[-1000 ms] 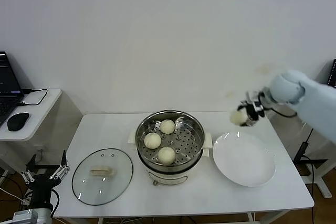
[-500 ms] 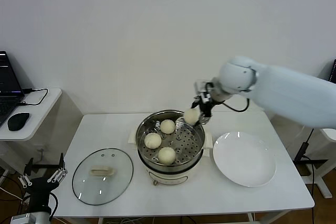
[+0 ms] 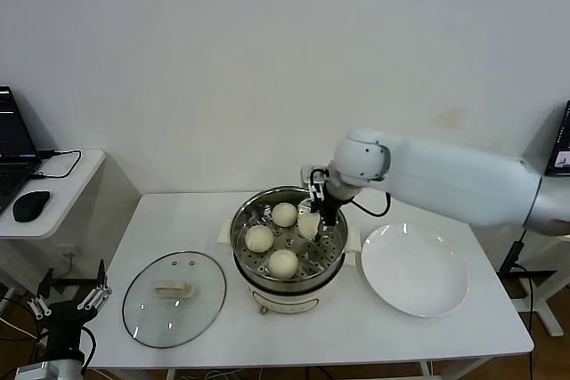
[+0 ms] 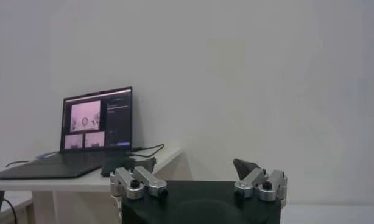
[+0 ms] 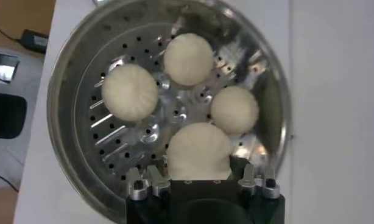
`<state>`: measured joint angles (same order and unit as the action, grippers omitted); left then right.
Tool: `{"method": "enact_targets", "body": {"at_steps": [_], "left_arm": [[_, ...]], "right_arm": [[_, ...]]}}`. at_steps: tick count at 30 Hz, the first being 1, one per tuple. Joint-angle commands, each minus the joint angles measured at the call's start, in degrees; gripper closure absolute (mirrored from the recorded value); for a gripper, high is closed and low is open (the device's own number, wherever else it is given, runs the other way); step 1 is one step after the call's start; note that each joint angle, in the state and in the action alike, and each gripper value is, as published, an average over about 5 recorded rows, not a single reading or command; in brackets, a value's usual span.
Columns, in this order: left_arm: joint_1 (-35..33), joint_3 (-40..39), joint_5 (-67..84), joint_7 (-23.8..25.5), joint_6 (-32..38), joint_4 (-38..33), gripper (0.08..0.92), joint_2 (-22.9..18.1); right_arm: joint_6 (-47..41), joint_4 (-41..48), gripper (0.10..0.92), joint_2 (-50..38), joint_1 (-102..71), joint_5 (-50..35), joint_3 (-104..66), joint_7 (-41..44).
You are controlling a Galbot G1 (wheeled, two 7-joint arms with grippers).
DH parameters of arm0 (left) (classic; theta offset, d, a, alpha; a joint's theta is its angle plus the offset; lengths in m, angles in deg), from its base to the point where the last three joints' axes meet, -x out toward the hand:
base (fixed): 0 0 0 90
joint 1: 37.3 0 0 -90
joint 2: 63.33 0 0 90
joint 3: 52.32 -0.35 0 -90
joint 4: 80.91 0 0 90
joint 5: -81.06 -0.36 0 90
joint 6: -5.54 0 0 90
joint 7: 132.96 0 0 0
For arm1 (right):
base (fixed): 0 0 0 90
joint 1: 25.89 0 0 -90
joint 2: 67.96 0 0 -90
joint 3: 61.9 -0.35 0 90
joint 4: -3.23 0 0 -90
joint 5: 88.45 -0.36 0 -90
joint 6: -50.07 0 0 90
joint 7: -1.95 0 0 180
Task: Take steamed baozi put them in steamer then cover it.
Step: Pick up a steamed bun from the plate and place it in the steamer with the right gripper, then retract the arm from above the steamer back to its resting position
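- Fingers of the right gripper [image 5: 199, 182] are showing only as short metal tips in the right wrist view, closing on the fourth of the steamed baozi [image 5: 198, 152]; the lower edge of that bun is being hidden behind the black gripper body.
- In the head view the right gripper [image 3: 313, 211] is reaching down into the steamer [image 3: 289, 260], and the held bun [image 3: 308, 225] is partly covered by the wrist, so whether it is touching the tray cannot be told.
- Three more smooth, round, cream-white buns [image 3: 284, 214] [image 3: 259, 238] [image 3: 282, 262] are sitting on the perforated tray, each apart from the others.
- The steamer's wall is shiny stainless steel, reflecting the buns; its white base is being cut off from the right wrist view.
- The cover [image 3: 174, 298], a round clear glass lid with a metal rim and a cream rectangular handle, is lying flat on the white tabletop [image 3: 178, 215] to the steamer's left, off the pot.
- A flat, glossy white plate [image 3: 414, 270] is lying on the steamer's right.
- The left gripper [image 3: 67, 295] is held level, well above table height, near the tabletop's left edge in the head view, its fingers [image 4: 135, 182] spread wide and holding nothing; the arm below it is being cut off by the picture's edge.
- A laptop [image 4: 95, 131] and a dark mouse [image 3: 29, 206] are resting on a side table [image 3: 62, 193], the laptop only partly in the head view.
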<state>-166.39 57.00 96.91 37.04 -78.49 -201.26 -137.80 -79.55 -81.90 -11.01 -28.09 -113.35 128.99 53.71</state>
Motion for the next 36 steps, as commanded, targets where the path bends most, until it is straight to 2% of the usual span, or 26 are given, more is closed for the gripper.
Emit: {"method": "enact_targets", "body": {"at_steps": [1, 13, 18, 21, 25, 30, 33, 36], "left_arm": [[0.2, -0.03, -0.08, -0.01, -0.09, -0.05, 0.177, -0.12], [0.26, 0.13, -0.16, -0.03, -0.2, -0.39, 0.177, -0.28], [0.49, 0.16, -0.13, 0.04, -0.43, -0.41, 0.177, 0.06], [0.7, 0.18, -0.09, 0.11, -0.57, -0.47, 0.177, 0.38], [0.95, -0.01, -0.08, 0.14, -0.6, -0.39, 0.177, 0.59], [0.95, -0.58, -0.14, 0.42, -0.57, -0.47, 0.177, 0.69], [0.79, -1.01, -0.41, 0.93, -0.78, -0.74, 0.177, 0.91], [0.83, -1.38, -0.69, 1.28, -1.03, -0.81, 0.177, 1.24]], "right_arm": [[-1.54, 1.74, 0.364, 1.76, -3.86, 2.33, 0.29, -0.64], [-1.39, 2.36, 0.351, 1.38, -4.78, 3.58, -2.46, -1.56], [-1.25, -0.45, 0.242, -1.38, -2.72, 2.65, -4.45, -0.99], [-0.87, -3.48, 0.209, -3.96, -0.68, 1.64, -5.71, -0.45], [-0.33, -8.59, 0.203, -8.88, 1.45, -0.57, -7.86, -0.89], [2.47, -16.87, 0.203, -20.0, -3.07, -2.28, -15.29, -5.63], [2.19, -22.41, 0.203, -27.92, -12.91, -3.21, -26.04, -11.11], [3.1, -27.21, 0.203, -34.23, -30.13, -3.82, -40.29, -17.54]]}}
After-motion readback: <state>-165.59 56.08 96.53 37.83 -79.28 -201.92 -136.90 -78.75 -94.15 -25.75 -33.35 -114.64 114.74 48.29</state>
